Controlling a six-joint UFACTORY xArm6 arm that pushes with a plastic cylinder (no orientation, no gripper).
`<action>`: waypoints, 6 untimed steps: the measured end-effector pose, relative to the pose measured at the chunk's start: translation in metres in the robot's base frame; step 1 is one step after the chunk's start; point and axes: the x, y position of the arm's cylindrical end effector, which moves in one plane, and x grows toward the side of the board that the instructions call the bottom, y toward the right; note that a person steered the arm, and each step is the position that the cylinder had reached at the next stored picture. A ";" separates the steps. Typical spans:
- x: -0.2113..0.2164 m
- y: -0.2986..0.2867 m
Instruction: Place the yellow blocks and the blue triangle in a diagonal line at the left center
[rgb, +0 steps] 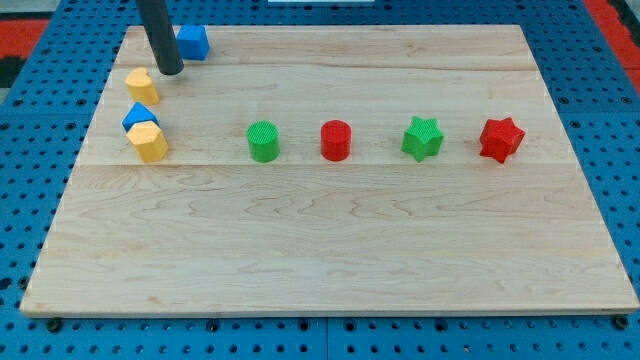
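Rod's dark tip (170, 71) sitting on wooden board (330, 240), gripping nothing, between blue cube (192, 42) and upper yellow heart-shaped block (142, 86); blue triangle (139, 115) touching lower yellow hexagonal block (148, 141) below tip.

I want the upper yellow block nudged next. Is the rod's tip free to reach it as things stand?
Probably yes. My tip sits just to the view's right of the upper yellow block, nothing between them. The blue cube lies on the tip's other side.
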 end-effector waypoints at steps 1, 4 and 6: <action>0.013 -0.021; 0.027 -0.038; 0.037 -0.011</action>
